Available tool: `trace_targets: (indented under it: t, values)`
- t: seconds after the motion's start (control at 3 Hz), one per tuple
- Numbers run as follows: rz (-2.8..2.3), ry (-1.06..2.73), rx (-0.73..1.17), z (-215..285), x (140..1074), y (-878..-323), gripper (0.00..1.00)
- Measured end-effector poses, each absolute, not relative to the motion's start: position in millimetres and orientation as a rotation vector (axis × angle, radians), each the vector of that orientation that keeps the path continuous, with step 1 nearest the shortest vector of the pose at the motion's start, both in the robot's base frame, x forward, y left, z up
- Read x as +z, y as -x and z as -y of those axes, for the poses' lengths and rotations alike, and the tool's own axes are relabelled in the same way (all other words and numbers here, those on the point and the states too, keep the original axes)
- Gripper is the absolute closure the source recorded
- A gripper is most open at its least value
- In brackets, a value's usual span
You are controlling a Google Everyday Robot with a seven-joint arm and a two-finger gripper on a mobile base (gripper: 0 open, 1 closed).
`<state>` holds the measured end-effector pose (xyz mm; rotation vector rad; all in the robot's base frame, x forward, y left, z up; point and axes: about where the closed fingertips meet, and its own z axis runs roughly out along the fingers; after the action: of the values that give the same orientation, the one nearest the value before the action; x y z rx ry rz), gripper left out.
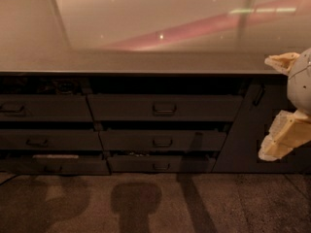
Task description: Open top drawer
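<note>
No legible text, labels or numbers: none on top drawer (194, 108), bench (146, 62), or pincer (286, 135) beside the bench's right end.

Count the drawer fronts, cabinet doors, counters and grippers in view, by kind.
Drawer fronts: 6, counting the wide top drawer
Cabinet door: 1, right of the drawers
Counter: 1
Gripper: 1, at the right edge, off to the side of every drawer
Total: 9
</note>
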<state>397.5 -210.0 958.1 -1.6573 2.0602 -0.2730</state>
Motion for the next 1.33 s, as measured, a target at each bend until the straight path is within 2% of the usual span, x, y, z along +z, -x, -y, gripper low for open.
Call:
trace_targets:
  t: [0.67, 1.33]
  values:
    - [-2.159, 1.610, -0.232, 227.0, 933.2, -419.5, 0.00]
    - [-2.395, 1.510, 0.093, 276.7, 832.4, -470.0, 0.00]
